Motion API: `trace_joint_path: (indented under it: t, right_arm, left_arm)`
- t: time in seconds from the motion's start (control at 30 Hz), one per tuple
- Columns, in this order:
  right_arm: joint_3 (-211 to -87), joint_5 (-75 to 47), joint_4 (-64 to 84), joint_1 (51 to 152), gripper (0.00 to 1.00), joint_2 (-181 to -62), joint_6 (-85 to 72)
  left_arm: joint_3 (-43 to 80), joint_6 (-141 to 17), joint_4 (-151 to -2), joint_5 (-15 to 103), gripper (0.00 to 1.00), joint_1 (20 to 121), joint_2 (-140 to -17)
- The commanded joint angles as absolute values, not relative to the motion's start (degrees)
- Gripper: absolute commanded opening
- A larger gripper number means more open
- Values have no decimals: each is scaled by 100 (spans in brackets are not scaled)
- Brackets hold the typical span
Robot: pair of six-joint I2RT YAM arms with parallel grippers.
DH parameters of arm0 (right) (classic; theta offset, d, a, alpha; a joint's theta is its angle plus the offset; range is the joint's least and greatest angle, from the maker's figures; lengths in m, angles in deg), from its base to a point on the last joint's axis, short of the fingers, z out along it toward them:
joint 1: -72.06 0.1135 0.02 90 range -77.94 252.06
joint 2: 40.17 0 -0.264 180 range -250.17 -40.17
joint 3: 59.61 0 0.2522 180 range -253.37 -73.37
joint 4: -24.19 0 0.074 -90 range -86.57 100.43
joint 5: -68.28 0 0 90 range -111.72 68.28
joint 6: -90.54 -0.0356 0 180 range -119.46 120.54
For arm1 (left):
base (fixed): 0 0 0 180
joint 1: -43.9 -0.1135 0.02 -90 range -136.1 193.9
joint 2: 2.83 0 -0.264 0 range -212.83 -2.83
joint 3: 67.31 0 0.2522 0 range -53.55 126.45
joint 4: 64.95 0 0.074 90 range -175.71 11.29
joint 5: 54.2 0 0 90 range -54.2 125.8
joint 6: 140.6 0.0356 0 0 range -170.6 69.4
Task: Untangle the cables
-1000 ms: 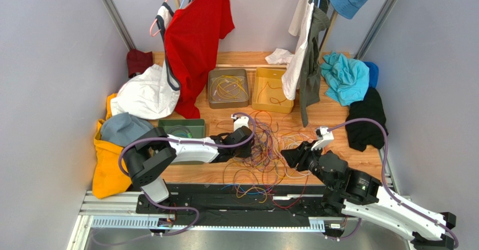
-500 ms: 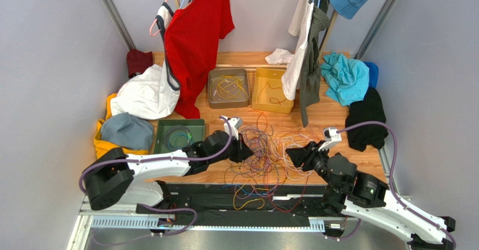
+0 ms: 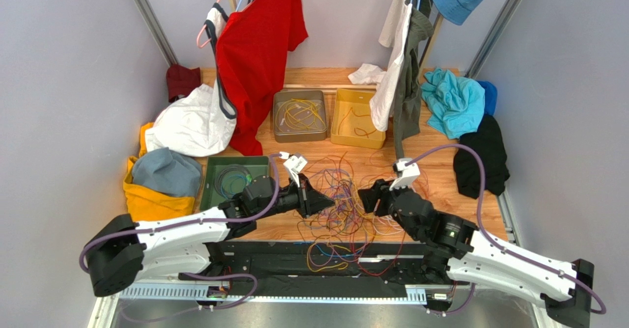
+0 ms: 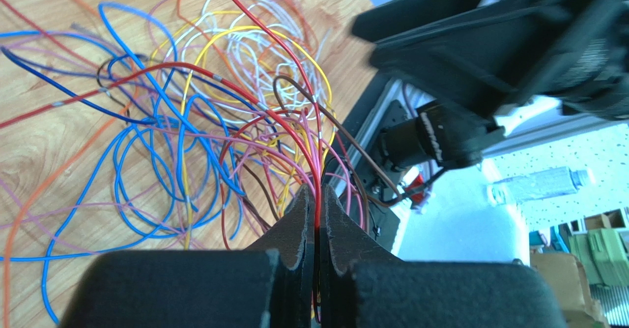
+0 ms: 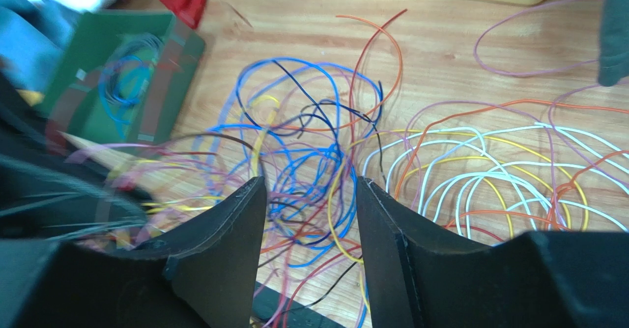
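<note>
A tangle of thin cables point(image 3: 347, 203) in blue, yellow, red, purple, white and orange lies on the wooden table between my arms. My left gripper point(image 3: 325, 202) sits at the tangle's left side. In the left wrist view my left gripper point(image 4: 318, 195) is shut on a red cable point(image 4: 295, 125) that runs up out of the jaws over the blue cables point(image 4: 148, 158). My right gripper point(image 3: 367, 198) is at the tangle's right side. In the right wrist view my right gripper point(image 5: 310, 184) is open and empty above the blue cables point(image 5: 310, 173), with white cables point(image 5: 472, 173) to its right.
A green tray point(image 3: 236, 178) with a blue coil stands left of the tangle. A grey tray point(image 3: 299, 116) and a yellow tray point(image 3: 357, 118) hold sorted cables at the back. Clothes lie around the table edges and hang above. Some cables hang over the near edge onto the black rail point(image 3: 332, 258).
My left arm has lifted its gripper, raising the red cable. My right gripper has moved left and forward, up to the tangle's right side.
</note>
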State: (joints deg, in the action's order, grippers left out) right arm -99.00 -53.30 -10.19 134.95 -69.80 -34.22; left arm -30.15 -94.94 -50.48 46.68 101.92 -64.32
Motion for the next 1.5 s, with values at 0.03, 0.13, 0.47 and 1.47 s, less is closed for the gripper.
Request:
trace_joint_path:
  t: [0.03, 0.13, 0.47, 1.47]
  right_arm:
    - [-10079, -5284, -153, 13508, 52, -7585, -3216]
    - [-9895, -5099, 269, 13455, 52, -7682, -3251]
    - [-10061, -5574, 33, 13437, 48, -7208, -3313]
    - [-12107, -5187, -1161, 13429, 0, -7718, -2374]
  left_arm:
    - [-2999, -9139, -5496, 4776, 0, 10156, -5549]
    - [-3070, -9077, -5849, 4653, 0, 10156, -5153]
    - [-3167, -9042, -6008, 4512, 0, 10156, -4950]
    - [-2394, -9086, -8508, 2895, 28, 9963, -5151]
